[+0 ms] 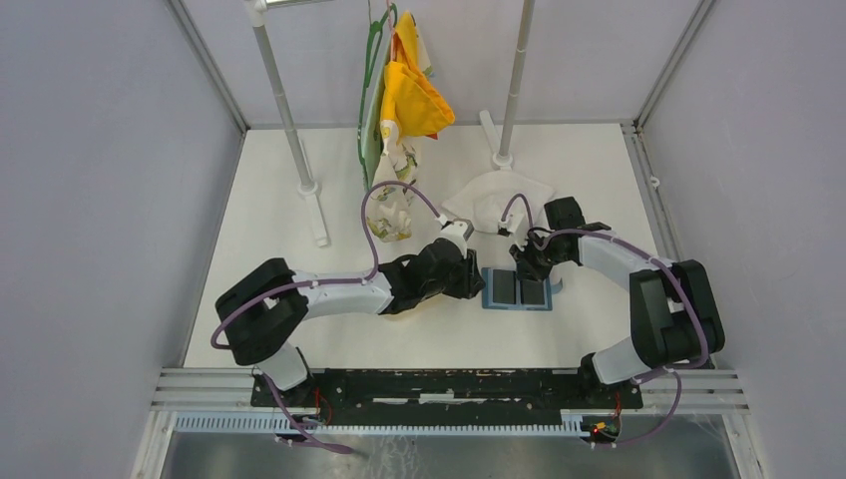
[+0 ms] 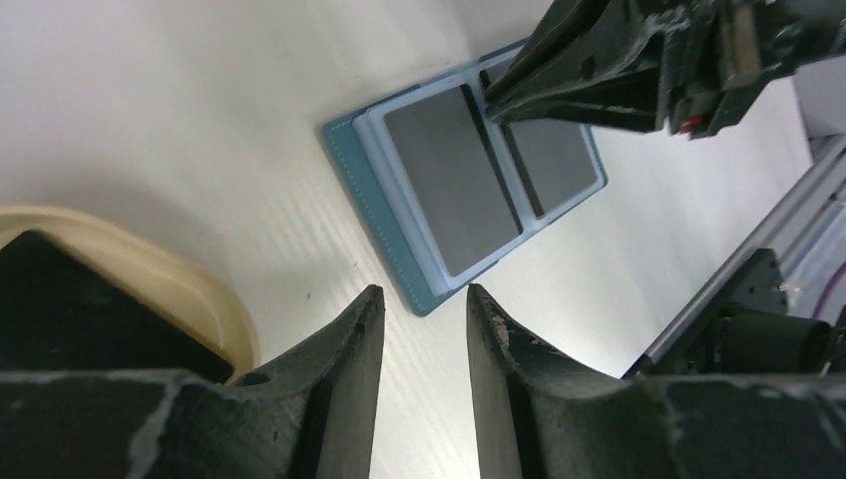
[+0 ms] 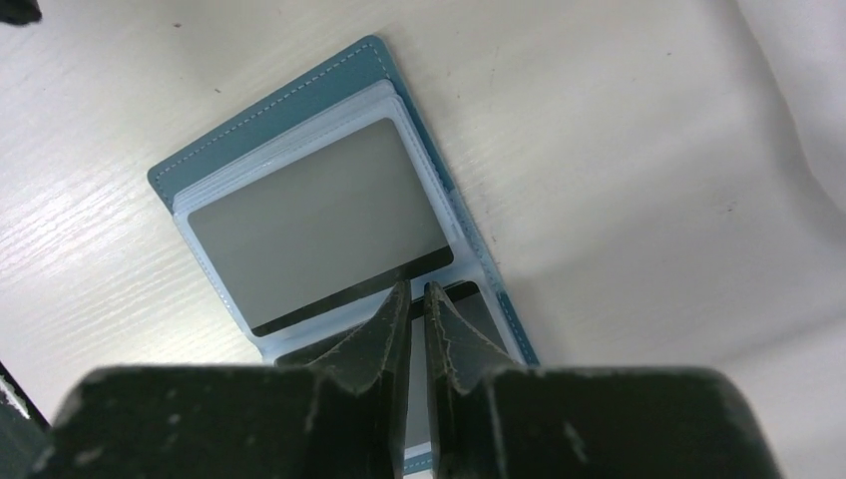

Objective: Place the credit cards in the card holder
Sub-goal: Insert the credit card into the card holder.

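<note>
Blue card holder point(image 2: 371, 192) has 2 empty card pockets.

Black-and-white arms point(image 1: 339, 294), looping purple cables point(image 1: 397, 184)

It looks like a robotics lab test cell. Two robot arms point(image 1: 339, 289) are bolted to metal rails point(image 1: 200, 381) at the edge of a white table point(image 1: 399, 339), boxed in by plain pale walls point(image 1: 100, 200). Bare metal posts point(image 1: 287, 110) stand at the back, with cloths point(image 1: 414, 100) hung between them.
</note>
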